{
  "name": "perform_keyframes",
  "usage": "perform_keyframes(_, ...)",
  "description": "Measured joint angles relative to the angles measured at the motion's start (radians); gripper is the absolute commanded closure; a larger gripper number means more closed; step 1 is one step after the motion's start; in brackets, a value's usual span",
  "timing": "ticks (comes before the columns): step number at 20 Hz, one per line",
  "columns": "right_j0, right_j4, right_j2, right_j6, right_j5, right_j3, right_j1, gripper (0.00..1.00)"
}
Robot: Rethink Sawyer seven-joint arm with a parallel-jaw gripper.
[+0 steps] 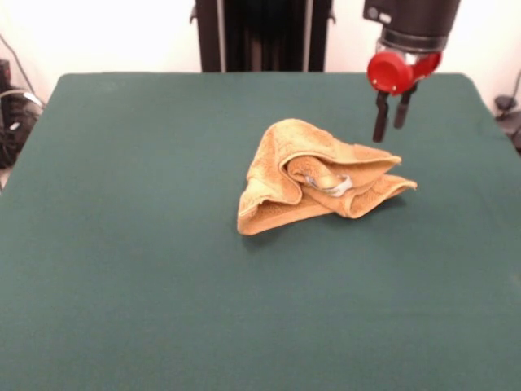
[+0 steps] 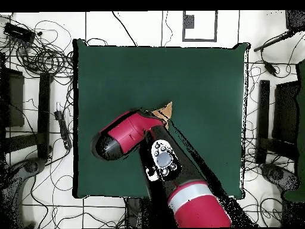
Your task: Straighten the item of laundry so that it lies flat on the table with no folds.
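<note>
The table point(image 1: 122, 269) filled the front view, dark green and wide, with bare cloth running out on every side of the one thing on it. The robot arm point(image 2: 179, 179) was next in size: from overhead its red and black bulk lay across the near half of the table and hid almost all of the towel, leaving only a small orange corner poking out. Cables point(image 2: 41, 53) trailed over the floor beyond the table's edges. The towel point(image 1: 313, 175) sat a little past the middle of the table, bunched into a crumpled heap of folds, a grey tag point(image 1: 340, 186) peeking from the creases. The gripper point(image 1: 391, 122) hung just above the heap's far side, fingers slightly apart, gripping nothing and not touching the cloth.
</note>
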Motion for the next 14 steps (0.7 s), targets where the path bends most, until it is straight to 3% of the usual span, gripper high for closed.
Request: perform_keyframes(14, -0.011, 0.050, 0.015, 0.000, 0.006, 0.014, -0.070, 0.00)
